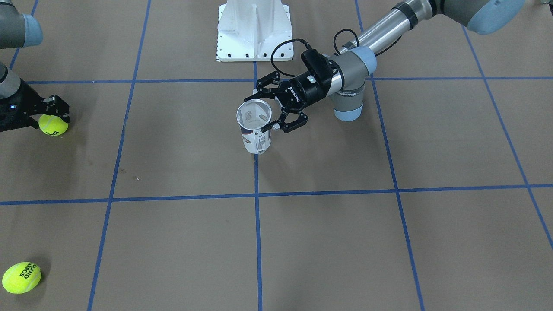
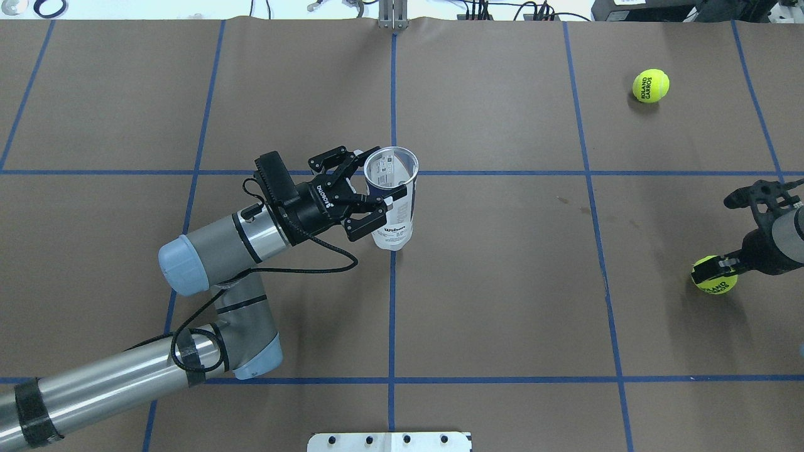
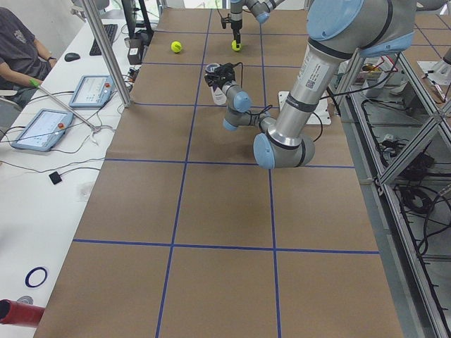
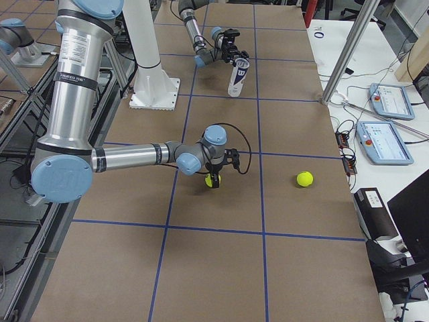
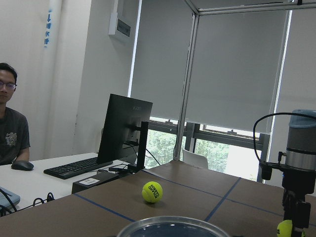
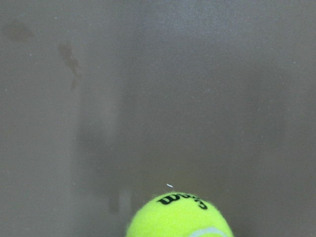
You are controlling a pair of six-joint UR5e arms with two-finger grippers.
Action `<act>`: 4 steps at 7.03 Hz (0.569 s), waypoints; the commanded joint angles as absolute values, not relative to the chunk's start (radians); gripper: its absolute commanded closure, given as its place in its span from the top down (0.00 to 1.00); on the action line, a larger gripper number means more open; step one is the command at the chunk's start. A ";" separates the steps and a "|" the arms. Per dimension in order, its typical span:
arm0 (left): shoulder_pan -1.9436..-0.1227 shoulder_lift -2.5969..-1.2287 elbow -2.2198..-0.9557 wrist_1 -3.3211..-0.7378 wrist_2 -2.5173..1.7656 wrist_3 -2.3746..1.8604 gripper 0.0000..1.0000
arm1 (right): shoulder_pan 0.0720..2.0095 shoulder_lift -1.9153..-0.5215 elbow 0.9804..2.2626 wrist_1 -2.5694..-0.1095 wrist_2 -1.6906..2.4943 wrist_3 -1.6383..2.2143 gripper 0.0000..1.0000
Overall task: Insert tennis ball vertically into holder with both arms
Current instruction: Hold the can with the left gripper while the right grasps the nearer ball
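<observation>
The holder (image 2: pixel 391 204), a clear tube with a white and navy label, is held upright well above the table's middle, open end up. My left gripper (image 2: pixel 377 188) comes at it sideways, one finger on each side just under the rim (image 1: pixel 254 114). The near pad (image 1: pixel 268 128) presses the wall, so it is shut on the tube. Of the tube, the left wrist view shows only the rim (image 5: pixel 168 226). At the table's right, my right gripper (image 2: pixel 713 273) points down, closing on a yellow tennis ball (image 2: pixel 716 279), low over the paper. That ball (image 6: pixel 180 215) fills the bottom of the right wrist view.
A second tennis ball (image 2: pixel 651 85) lies loose at the far right (image 1: pixel 21 277). The white pedestal base (image 1: pixel 253 30) stands at the robot's side of the table. A person (image 3: pixel 17 49) sits at a desk with tablets (image 3: pixel 42 128) beyond the far edge.
</observation>
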State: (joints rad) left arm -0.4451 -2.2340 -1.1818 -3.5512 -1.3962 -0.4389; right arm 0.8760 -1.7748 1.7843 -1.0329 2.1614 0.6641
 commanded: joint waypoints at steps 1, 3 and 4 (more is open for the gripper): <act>-0.445 -2.235 -1.177 -3.573 -1.388 -0.434 0.44 | 0.876 -1.775 1.784 -1.032 2.167 0.664 0.00; -0.443 -2.232 -1.174 -3.573 -1.390 -0.433 0.45 | 0.876 -1.769 1.802 -1.031 2.174 0.664 0.00; -0.440 -2.233 -1.173 -3.573 -1.388 -0.433 0.45 | 0.880 -1.722 1.821 -1.040 2.181 0.666 0.00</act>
